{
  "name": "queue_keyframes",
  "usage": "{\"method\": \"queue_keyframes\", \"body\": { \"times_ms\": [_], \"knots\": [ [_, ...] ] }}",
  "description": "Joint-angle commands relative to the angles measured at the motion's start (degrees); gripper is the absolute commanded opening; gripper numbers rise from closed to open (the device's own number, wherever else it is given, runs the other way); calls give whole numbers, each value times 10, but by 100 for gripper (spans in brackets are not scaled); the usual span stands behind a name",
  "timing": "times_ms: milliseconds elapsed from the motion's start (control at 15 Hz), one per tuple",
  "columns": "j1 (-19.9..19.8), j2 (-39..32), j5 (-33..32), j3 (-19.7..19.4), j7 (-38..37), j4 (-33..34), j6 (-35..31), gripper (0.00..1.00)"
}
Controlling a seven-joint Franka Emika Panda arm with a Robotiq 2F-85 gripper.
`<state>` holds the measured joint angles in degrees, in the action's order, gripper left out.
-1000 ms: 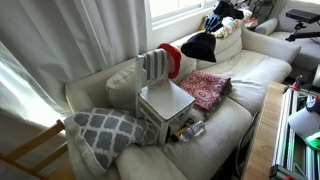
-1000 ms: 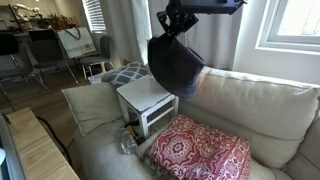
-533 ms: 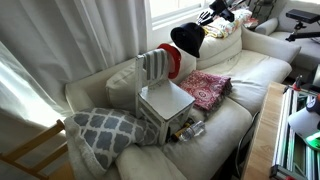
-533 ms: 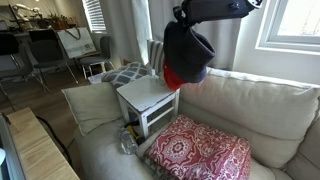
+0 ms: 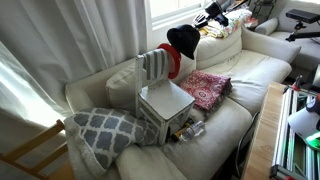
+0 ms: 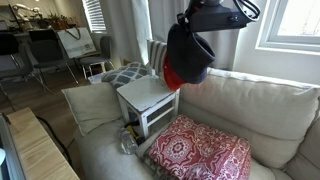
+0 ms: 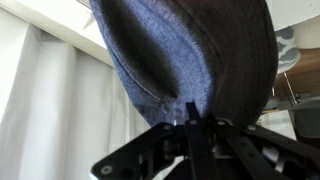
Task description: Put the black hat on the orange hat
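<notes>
My gripper (image 6: 208,18) is shut on the black hat (image 6: 190,55) and holds it hanging in the air. The hat also shows in an exterior view (image 5: 184,40) and fills the wrist view (image 7: 190,55), where my closed fingers (image 7: 194,118) pinch its fabric. The orange hat (image 5: 172,62) hangs on the backrest of a small white chair, next to a grey-and-white striped cloth (image 5: 155,66). The black hat hangs just above and against the orange hat (image 6: 171,77), covering most of it.
A small white chair (image 5: 165,103) stands on the sofa below the hats. A flat red patterned cloth (image 6: 200,152) lies on the seat cushion. A grey patterned pillow (image 5: 105,128) is at one end. Curtains and a window are behind the sofa.
My gripper has carried the black hat from out over the sofa toward the chair's backrest, so it now hangs over the orange hat.
</notes>
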<state>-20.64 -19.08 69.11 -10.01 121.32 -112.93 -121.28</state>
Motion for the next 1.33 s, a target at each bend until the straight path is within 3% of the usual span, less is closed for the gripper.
{"method": "queue_keyframes", "body": {
  "times_ms": [0,333,733,1267],
  "knots": [
    [-8,-53,34,-2,-5,42,55,2],
    [-23,-120,76,0,5,98,137,2],
    [-38,-192,110,0,7,155,175,2],
    [-39,-252,105,5,-8,185,223,2]
  ]
}}
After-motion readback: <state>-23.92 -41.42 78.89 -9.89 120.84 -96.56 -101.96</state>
